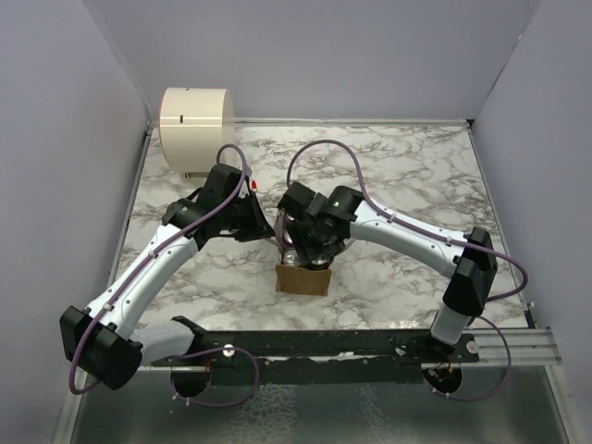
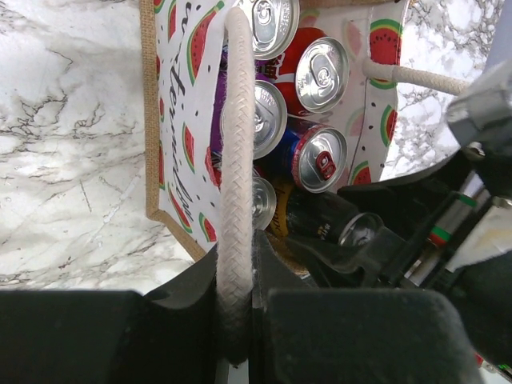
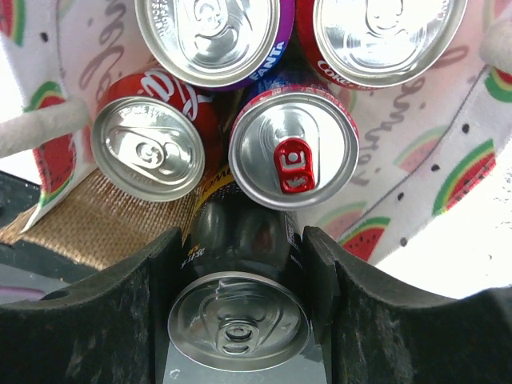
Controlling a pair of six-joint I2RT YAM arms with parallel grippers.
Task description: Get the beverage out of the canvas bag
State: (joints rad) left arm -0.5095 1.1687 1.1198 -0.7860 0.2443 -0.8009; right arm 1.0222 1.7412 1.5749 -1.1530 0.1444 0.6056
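The canvas bag (image 1: pixel 303 277) stands at the table's middle front, tan outside with a watermelon-print lining (image 2: pixel 180 120). It holds several cans. My left gripper (image 2: pixel 237 320) is shut on one white rope handle (image 2: pixel 238 160), holding the bag's side. My right gripper (image 3: pixel 238 264) reaches into the bag mouth, and its jaws press both sides of a black can (image 3: pixel 240 240), which is tilted among the others; this can also shows in the left wrist view (image 2: pixel 332 220). Red cola cans (image 3: pixel 152 144), a purple can (image 3: pixel 212 36) and a blue can with a red tab (image 3: pixel 294 148) sit beside it in the bag.
A cream cylindrical container (image 1: pixel 194 128) stands at the far left corner. Grey walls close the table at the left, back and right. A black rail (image 1: pixel 370 344) runs along the near edge.
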